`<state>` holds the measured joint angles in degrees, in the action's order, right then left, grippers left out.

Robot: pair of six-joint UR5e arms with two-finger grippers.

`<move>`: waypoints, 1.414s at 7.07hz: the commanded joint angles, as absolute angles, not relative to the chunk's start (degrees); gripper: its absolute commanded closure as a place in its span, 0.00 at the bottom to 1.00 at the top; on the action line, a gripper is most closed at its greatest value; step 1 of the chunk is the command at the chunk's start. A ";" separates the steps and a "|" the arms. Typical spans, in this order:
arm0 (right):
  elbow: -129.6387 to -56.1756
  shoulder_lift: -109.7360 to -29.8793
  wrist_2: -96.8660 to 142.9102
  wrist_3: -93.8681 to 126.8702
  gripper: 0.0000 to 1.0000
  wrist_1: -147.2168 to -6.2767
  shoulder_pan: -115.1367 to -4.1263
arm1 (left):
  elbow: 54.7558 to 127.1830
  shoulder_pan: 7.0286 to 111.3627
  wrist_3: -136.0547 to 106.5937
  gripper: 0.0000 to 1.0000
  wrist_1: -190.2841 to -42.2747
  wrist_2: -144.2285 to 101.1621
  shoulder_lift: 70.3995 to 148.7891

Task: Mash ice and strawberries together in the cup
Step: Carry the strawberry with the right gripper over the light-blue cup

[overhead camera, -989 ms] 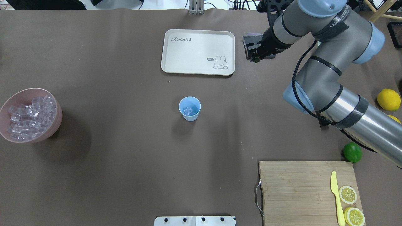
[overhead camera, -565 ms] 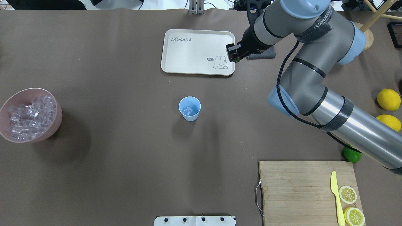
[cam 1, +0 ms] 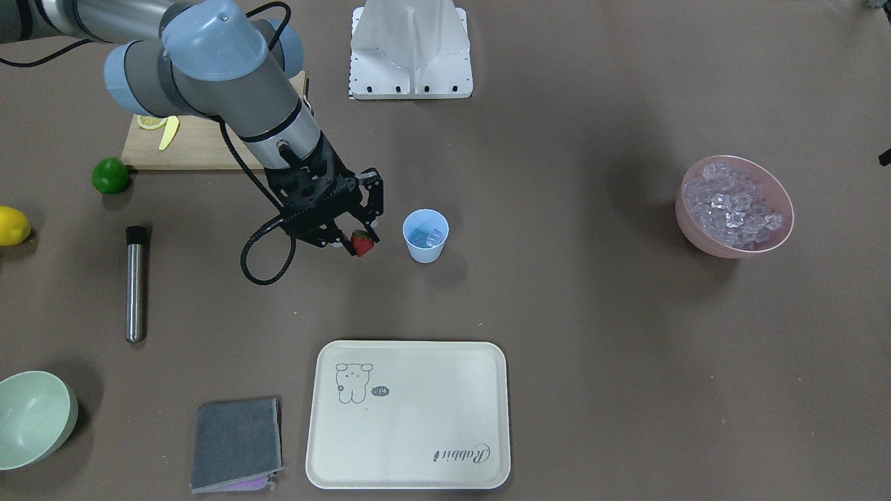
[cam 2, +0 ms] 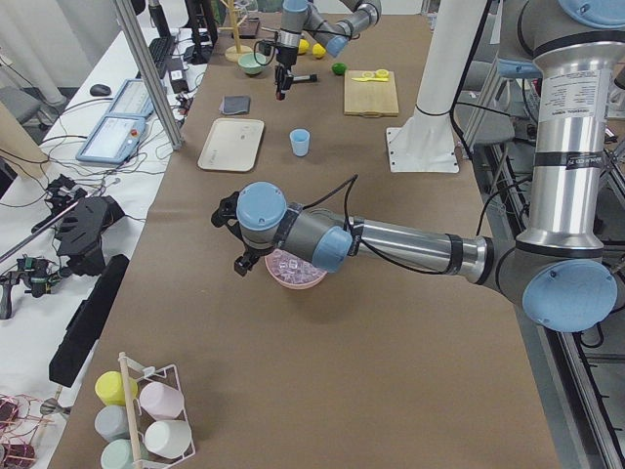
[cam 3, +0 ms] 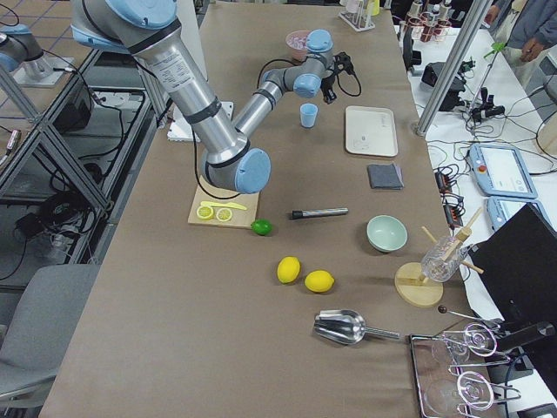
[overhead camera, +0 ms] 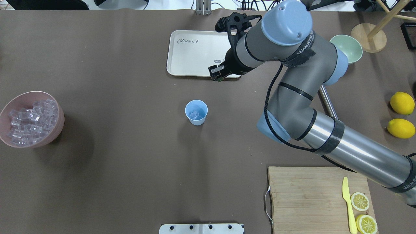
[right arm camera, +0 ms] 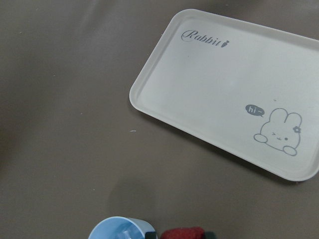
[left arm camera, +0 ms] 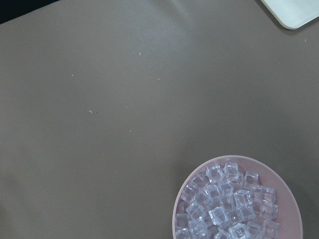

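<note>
Strawberry: one, red, clamped between the fingers of the right tool. Held clear of the counter, just beside the cup and not over its mouth. In the right wrist view the berry sits at the bottom edge, with the cup rim next to it.

Cup: light blue, upright, mid-counter, standing alone. Contents: a few pieces of ice.

Tray: cream, rabbit print, on the operators' side of the cup, well apart from it.

Cloth: grey, folded, beside the tray.

Rod: metal, black cap, lying flat, out past the right tool.

Green bowl: near the counter's long edge.

Lime: near the board.

Lemons: two, whole, well in from the counter's edges.

Board: wooden. Carries a yellow knife and two lemon slices.

Pink bowl: heaped with ice cubes, far to the robot's left of the cup.

Left tool: hangs out to the side of the pink bowl. Seen only from the side, so I cannot tell whether it is released or clenched.
</note>
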<state>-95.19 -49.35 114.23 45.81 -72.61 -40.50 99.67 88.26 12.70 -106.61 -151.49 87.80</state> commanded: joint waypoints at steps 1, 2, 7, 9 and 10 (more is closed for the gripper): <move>-94.84 -48.00 112.33 45.62 1.00 -72.60 -37.63 | 99.40 88.33 12.83 0.03 -110.45 -153.19 84.04; -94.57 -47.29 109.28 45.62 1.00 -72.68 -35.09 | 99.49 88.33 12.83 0.03 -111.35 -153.45 83.24; -92.03 -47.02 105.39 45.35 1.00 -72.51 -31.65 | 99.32 89.47 12.74 0.03 -112.15 -154.60 82.26; -91.50 -47.02 104.68 45.26 1.00 -72.51 -30.86 | 98.97 89.47 12.57 0.03 -112.06 -154.51 82.88; -90.80 -46.93 103.98 45.26 1.00 -72.34 -30.24 | 99.05 89.47 12.57 0.03 -112.06 -154.51 82.71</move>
<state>-91.51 -46.98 104.65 45.30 -72.47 -30.96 99.07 89.47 12.61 -112.07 -154.54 82.69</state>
